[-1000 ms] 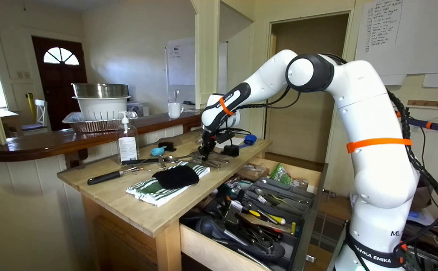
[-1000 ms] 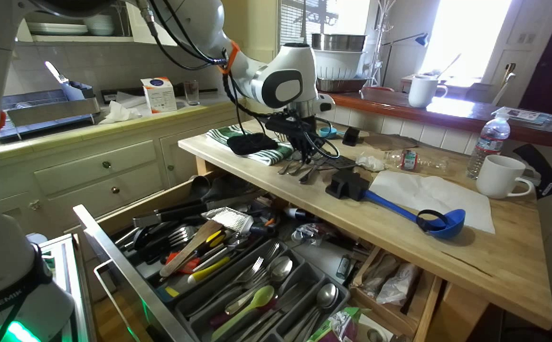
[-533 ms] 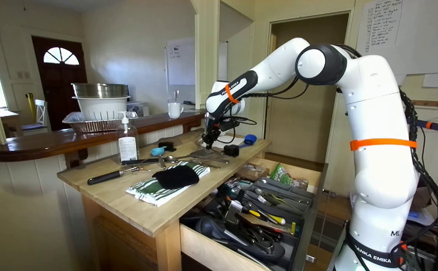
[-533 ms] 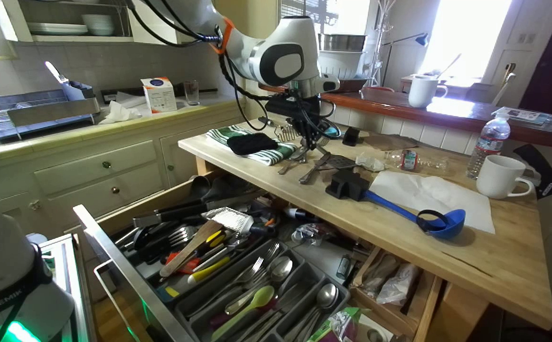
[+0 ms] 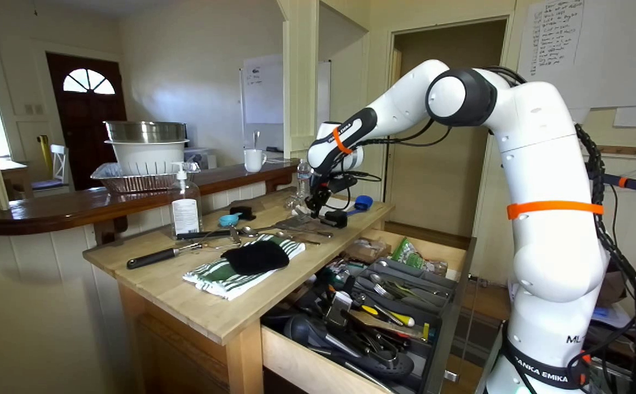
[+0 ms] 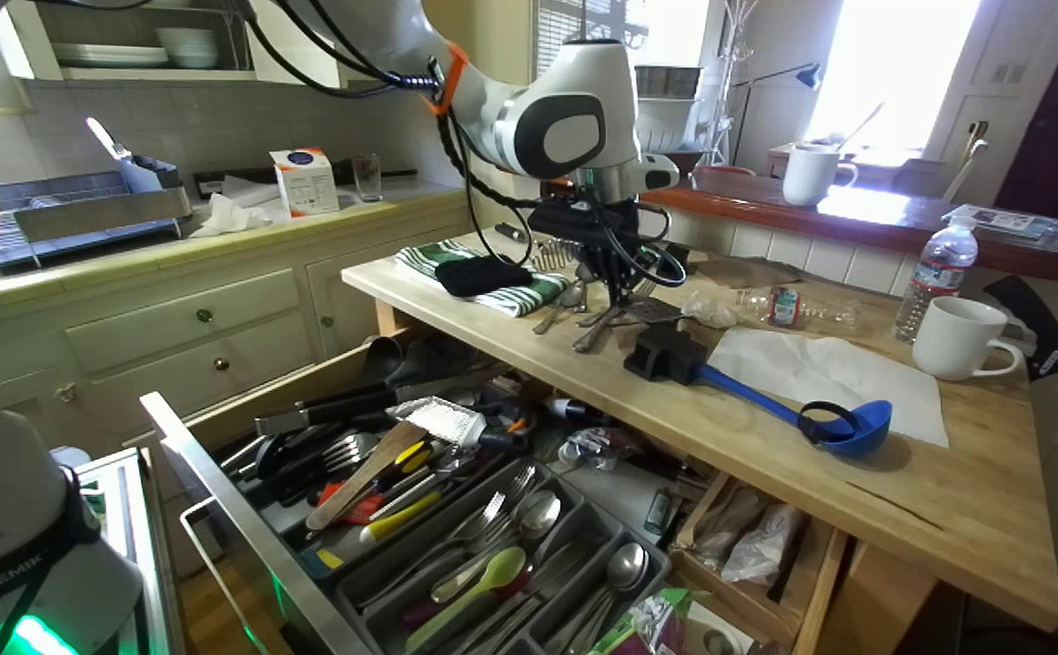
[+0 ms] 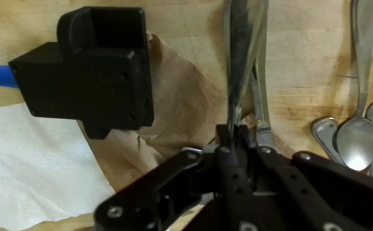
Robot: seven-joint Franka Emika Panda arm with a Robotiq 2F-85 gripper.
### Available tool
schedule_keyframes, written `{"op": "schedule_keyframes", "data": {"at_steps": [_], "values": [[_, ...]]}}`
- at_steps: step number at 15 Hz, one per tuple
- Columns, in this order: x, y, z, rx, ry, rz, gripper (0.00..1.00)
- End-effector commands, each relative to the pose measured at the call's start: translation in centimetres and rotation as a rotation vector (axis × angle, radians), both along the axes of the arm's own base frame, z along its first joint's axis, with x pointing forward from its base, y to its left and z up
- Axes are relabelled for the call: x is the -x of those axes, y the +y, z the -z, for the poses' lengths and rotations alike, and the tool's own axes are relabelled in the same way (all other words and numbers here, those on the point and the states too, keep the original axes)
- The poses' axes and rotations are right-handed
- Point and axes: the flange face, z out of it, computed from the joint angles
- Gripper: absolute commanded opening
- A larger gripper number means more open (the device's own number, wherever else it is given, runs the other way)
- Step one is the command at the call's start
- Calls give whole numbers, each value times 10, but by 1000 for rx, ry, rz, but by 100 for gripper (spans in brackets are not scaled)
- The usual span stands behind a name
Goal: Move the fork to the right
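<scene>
My gripper is clamped on the fork: handle twd top of wrist view, head hidden there. Another utensil just beside. Fork's btwn blk block & spoon; can't tell if touching tbl.

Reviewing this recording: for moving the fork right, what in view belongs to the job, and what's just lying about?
Part of the job:
tool
fork, apparently the utensil the tool grips; its head is hidden in the wrist view

Just lying about:
blue ladle
white paper
slotted turner
striped towel
upright water bottle
</scene>
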Motion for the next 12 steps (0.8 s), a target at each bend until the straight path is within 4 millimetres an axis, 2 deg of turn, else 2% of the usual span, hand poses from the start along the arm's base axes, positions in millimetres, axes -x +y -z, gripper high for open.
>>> {"op": "schedule_keyframes", "data": {"at_steps": [1, 8, 9, 10, 12], "values": [[-6, -1, 22, 25, -18, -53, 2], [-12, -2, 42, 70, -68, -115, 2], [-12, -1, 42, 65, -61, -121, 35], [-11, 1, 41, 60, -59, -126, 36], [-9, 9, 31, 56, -59, -134, 49]]}}
